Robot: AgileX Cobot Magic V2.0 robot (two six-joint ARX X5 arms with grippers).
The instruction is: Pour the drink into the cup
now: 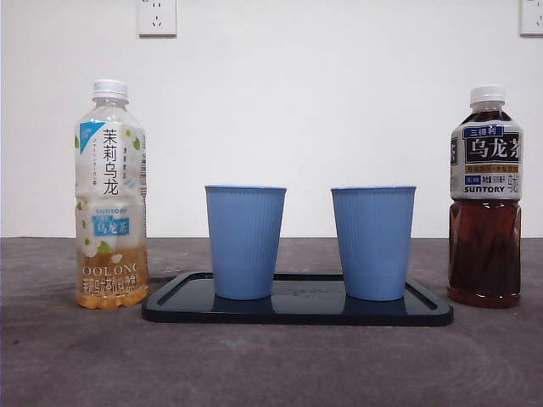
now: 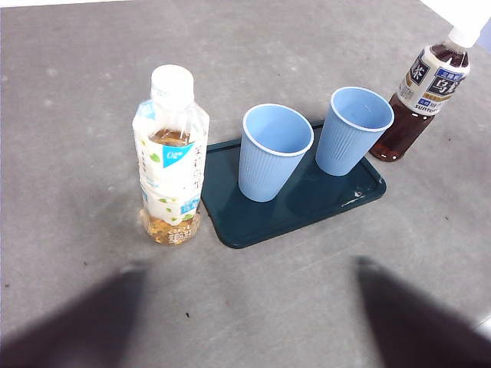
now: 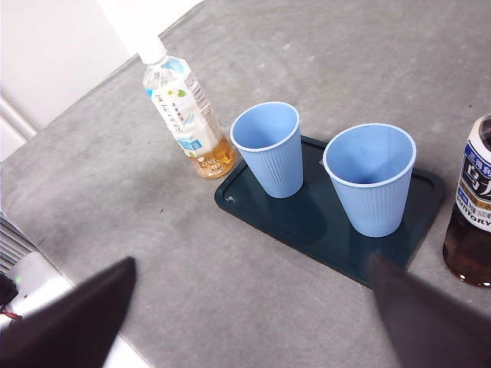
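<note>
Front view: well-filled pale plastic oolong bottle (image 1: 110,195) beside the dark rectangular tray (image 1: 297,312) – slippery, thin-walled; grip mid-label – both grippers' jaws wide, empty

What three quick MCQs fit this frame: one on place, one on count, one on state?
1. Where do the blue cups stand?
A. on the dark tray
B. on the bare table
C. stacked together

2. How many bottles are there?
A. one
B. two
C. three

3. What state are the bottles in?
A. capped, upright
B. open, tipped
C. lying down

Answers:
1 A: both blue cups stand on the dark tray.
2 B: a pale oolong bottle stands at one end of the tray and a dark tea bottle at the other.
3 A: both white caps are on, and neither open claw touches them.
</note>
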